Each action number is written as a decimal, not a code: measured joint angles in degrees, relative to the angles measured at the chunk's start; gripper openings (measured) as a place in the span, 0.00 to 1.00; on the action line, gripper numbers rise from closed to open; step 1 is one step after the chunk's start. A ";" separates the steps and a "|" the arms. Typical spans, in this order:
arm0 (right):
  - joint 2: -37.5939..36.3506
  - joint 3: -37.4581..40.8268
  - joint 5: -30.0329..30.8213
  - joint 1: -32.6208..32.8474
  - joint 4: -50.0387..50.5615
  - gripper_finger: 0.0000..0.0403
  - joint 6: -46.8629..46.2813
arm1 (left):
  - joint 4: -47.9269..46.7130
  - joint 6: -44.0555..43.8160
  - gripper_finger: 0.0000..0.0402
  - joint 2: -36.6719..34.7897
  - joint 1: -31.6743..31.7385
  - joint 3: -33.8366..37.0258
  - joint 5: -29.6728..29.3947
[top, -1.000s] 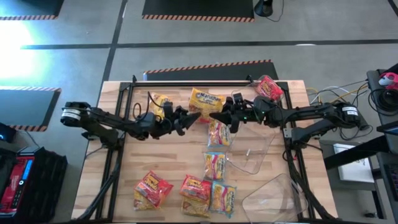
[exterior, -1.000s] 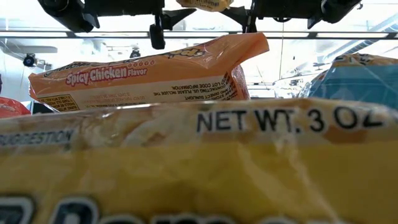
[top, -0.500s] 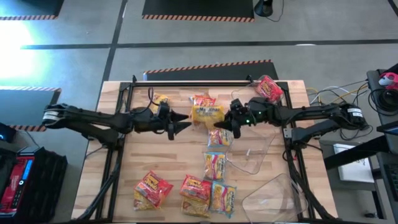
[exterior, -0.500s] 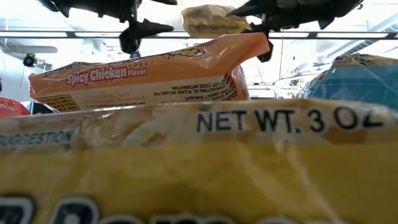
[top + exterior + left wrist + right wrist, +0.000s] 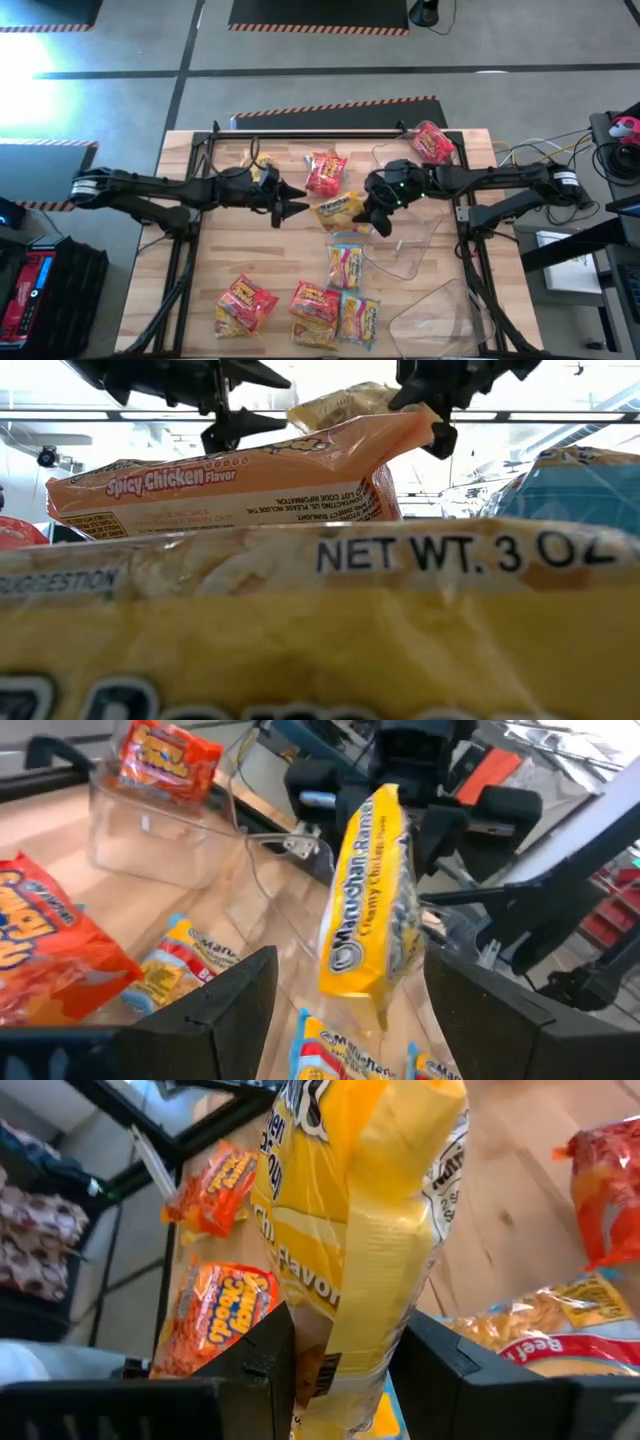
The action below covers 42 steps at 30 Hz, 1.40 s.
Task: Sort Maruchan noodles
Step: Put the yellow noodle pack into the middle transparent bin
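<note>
the right hand (image 5: 372, 215) grips a yellow packet (image 5: 340, 210), held on edge above the middle of the wooden surface (image 5: 220, 250). the left hand (image 5: 290, 203) is just beside it, fingers spread and empty. other packets (image 5: 330, 310) lie near the front edge.

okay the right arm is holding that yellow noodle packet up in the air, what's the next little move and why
Probably hold it out for the left tool to take. The right tool pinches the yellow packet clear of the table, and the left tool stands open beside it, apart from it, so the handover looks about to start.
</note>
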State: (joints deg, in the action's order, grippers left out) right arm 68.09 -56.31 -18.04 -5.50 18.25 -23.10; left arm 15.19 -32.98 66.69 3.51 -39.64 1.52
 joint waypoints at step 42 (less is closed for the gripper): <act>11.15 -23.24 8.19 0.37 21.70 0.30 20.73 | 7.58 11.36 0.59 5.65 5.77 -0.04 12.68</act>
State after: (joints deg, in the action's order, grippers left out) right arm 79.24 -79.55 -9.85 -5.13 39.96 -2.36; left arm 22.76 -21.62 72.34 9.28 -39.67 14.20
